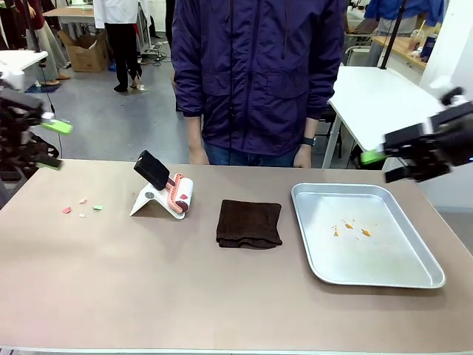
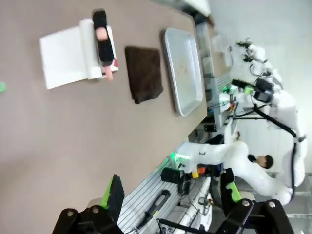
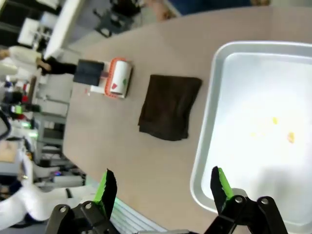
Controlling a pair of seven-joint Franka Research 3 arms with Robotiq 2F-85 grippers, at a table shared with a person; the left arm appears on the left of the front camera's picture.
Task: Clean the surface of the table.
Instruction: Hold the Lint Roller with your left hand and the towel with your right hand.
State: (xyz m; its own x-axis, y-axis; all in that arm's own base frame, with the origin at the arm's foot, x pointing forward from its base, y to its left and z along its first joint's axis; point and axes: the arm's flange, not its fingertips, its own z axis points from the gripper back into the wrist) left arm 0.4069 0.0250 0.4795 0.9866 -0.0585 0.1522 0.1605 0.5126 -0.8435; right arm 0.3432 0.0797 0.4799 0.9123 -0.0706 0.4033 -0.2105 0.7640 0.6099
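Note:
The taupe-brown table [image 1: 148, 281] spans the front view. Small pink and green scraps [image 1: 81, 207] lie on its left part. My left gripper [image 1: 53, 145] hovers open above the table's left end, holding nothing. Above the right end, beyond the tray, my right gripper [image 1: 383, 164] is open and empty too. In the left wrist view the open left gripper [image 2: 171, 195] looks down on the table [image 2: 58, 136]. The right wrist view has the open right gripper [image 3: 164, 187] above the table [image 3: 122, 156], near the tray's corner.
A lint roller [image 1: 168, 188] with a black handle rests on a white stand left of centre. A folded dark brown cloth [image 1: 249, 222] lies mid-table. A silver tray [image 1: 414, 277] with orange crumbs [image 1: 351, 229] sits on the right. A person in a purple jacket [image 1: 259, 74] stands at the far edge.

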